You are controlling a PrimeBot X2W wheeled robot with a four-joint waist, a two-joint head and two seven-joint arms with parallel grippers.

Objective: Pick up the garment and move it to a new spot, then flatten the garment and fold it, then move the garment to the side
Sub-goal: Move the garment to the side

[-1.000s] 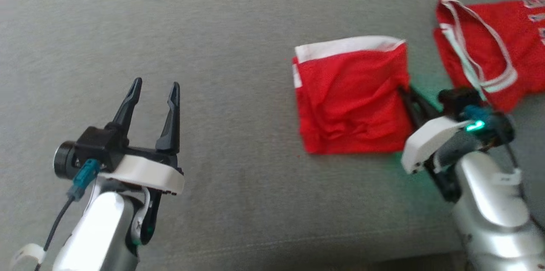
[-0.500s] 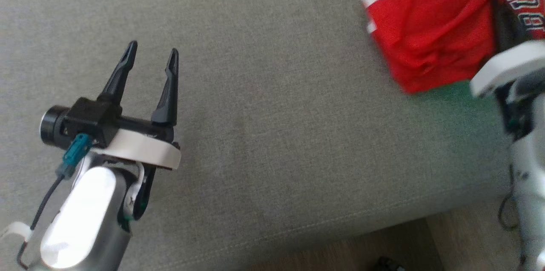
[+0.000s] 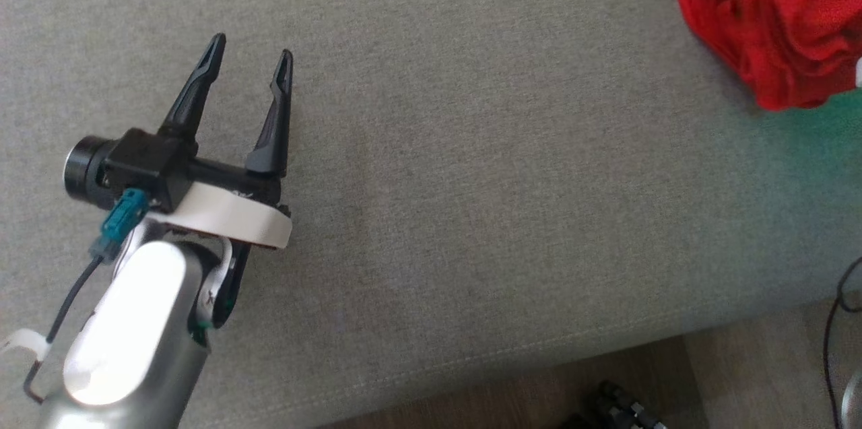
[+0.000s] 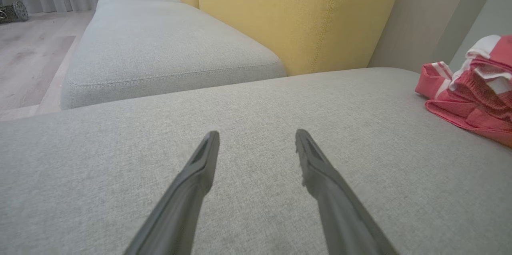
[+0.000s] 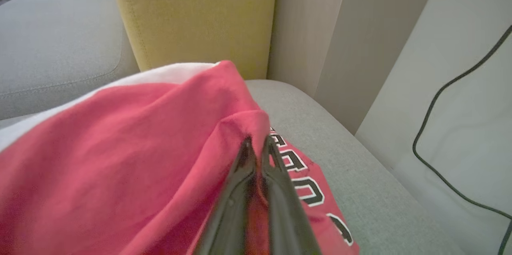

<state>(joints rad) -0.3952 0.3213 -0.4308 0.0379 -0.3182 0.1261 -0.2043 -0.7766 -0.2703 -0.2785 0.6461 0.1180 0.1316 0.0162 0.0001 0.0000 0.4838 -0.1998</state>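
- Garment (image 3: 774, 18), red, bunched at the grey cushion (image 3: 471, 180) right end; left tool (image 3: 251, 46) spread wide, empty, over that cushion's left part.
- Left wrist: nothing between fingers (image 4: 200, 175).
- Right wrist: right tool (image 5: 258, 141) clenched on garment above cushion; likely final move aside; lettering (image 5: 300, 183) beneath cut off, unreadable.

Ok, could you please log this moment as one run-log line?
right gripper: shut on red garment | left gripper: open, empty, above grey sofa cushion

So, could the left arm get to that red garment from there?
Probably, with a long sideways stretch: bare grey cushion lies between the open left end effector and the red garment.
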